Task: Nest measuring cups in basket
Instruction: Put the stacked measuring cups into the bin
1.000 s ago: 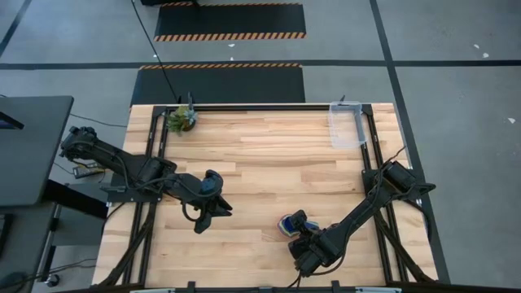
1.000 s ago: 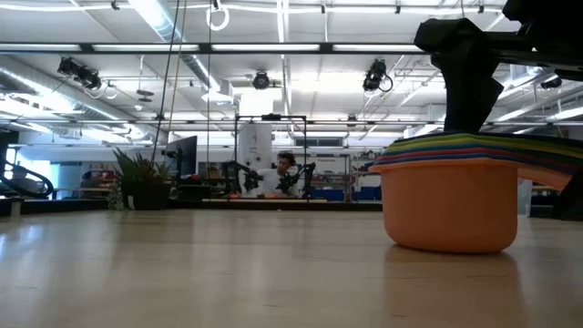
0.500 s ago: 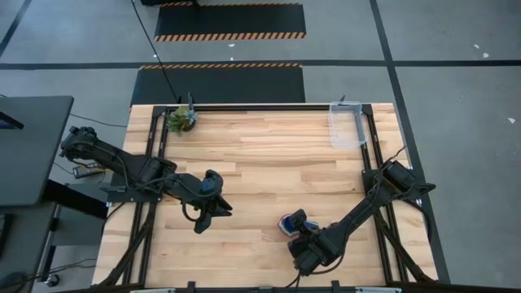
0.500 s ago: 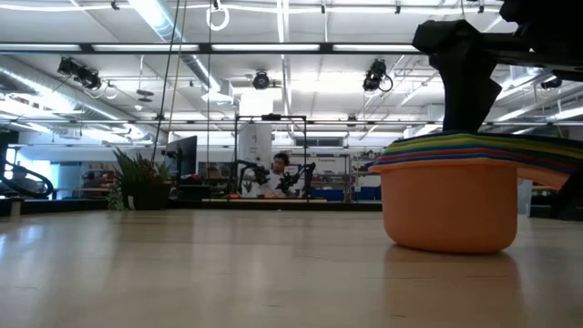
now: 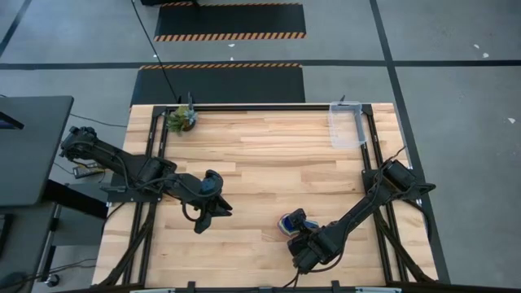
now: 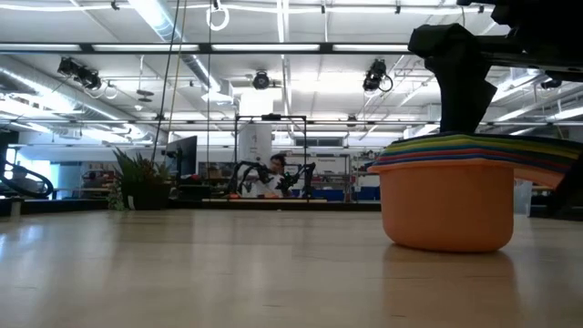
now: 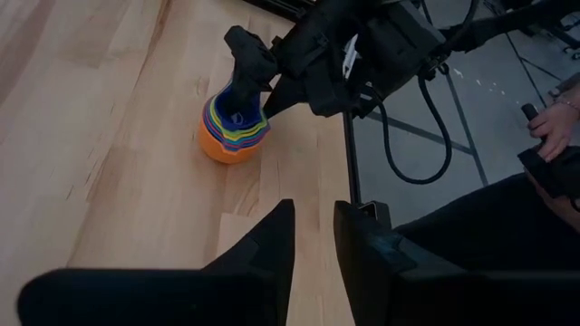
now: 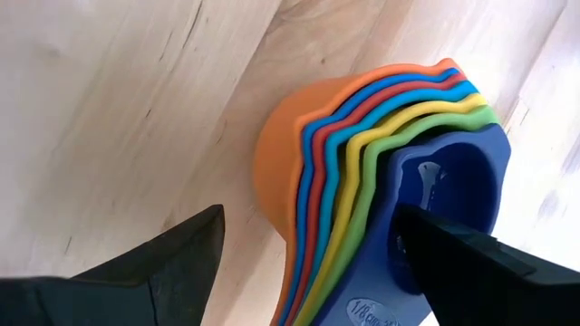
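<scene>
Premises are a large open-plan robotics laboratory or industrial test hall. The low view shows an exposed ceiling with strip lights [image 6: 273, 47], ducting and hung cameras [image 6: 261, 80], with further robot rigs [image 6: 260, 173] across the floor at 12 o'clock. The high view shows grey concrete flooring, hazard-striped black mats [image 5: 229, 20] at 12 o'clock and a wooden workbench [image 5: 260, 155] framed in black rails.

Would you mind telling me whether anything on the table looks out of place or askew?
The measuring cups are nested neatly, orange outermost, but they stand on the bare table near its front edge, far from the clear basket at the back right corner. Nothing looks spilled or damaged.
</scene>
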Robot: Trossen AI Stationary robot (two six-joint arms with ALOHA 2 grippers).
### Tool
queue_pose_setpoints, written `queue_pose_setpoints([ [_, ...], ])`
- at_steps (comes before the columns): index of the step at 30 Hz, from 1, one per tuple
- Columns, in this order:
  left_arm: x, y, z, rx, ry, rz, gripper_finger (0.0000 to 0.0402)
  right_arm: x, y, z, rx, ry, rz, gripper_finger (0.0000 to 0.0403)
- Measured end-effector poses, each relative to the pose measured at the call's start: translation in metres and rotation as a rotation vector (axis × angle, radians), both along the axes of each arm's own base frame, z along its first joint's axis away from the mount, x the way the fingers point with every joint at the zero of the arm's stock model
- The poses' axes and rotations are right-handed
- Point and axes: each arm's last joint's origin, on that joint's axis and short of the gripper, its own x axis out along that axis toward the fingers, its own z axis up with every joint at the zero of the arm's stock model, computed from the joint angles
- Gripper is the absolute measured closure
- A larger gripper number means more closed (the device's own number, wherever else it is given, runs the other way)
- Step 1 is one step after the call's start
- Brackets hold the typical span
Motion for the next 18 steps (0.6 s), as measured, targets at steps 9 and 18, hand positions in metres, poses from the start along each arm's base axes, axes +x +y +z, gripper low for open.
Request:
queue_pose_setpoints([
  [9, 0.0000, -0.0001, 0.0000, 0.000, 0.000, 0.000, 0.0315, -0.0002, -0.0004, -0.0001, -0.021, 0.023, 0.060, 0.0086],
  [18, 0.0000, -0.0001, 0.0000, 0.000, 0.000, 0.000, 0.0315, -0.0002, -0.0003, -0.0006, -0.039, 0.042, 0.117, 0.0108],
])
